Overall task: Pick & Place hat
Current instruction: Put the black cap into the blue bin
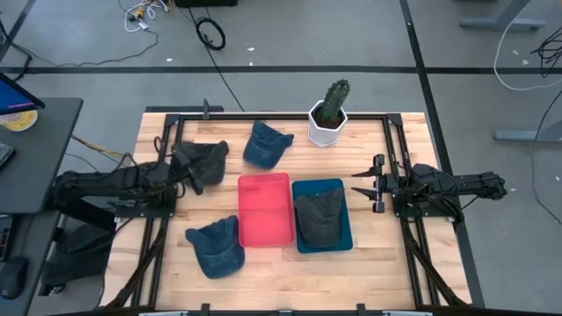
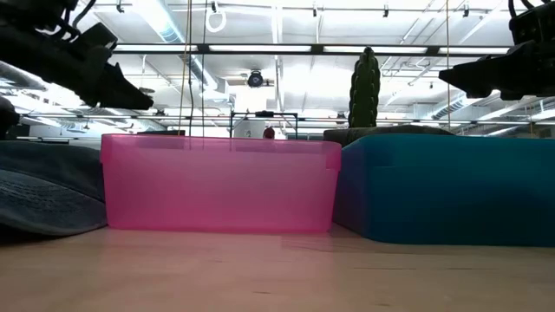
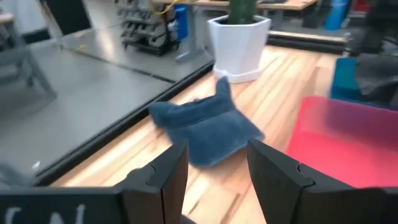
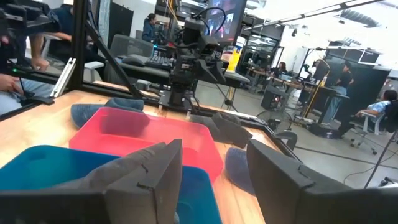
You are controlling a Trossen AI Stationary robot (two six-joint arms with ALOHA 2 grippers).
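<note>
Four hats: one (image 1: 320, 218) in the blue bin (image 1: 342, 239), three around the red bin (image 1: 264, 209). Left gripper (image 1: 195, 169) and right gripper (image 1: 362, 183) open, empty.

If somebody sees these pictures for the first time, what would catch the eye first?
Probably the pink bin and the blue bin side by side mid-table, a dark hat lying in the blue one. Behind them stands a cactus in a white pot, and three denim hats lie around the pink bin.

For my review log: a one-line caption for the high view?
Three hats on the table, one in the blue bin; red bin empty.
</note>
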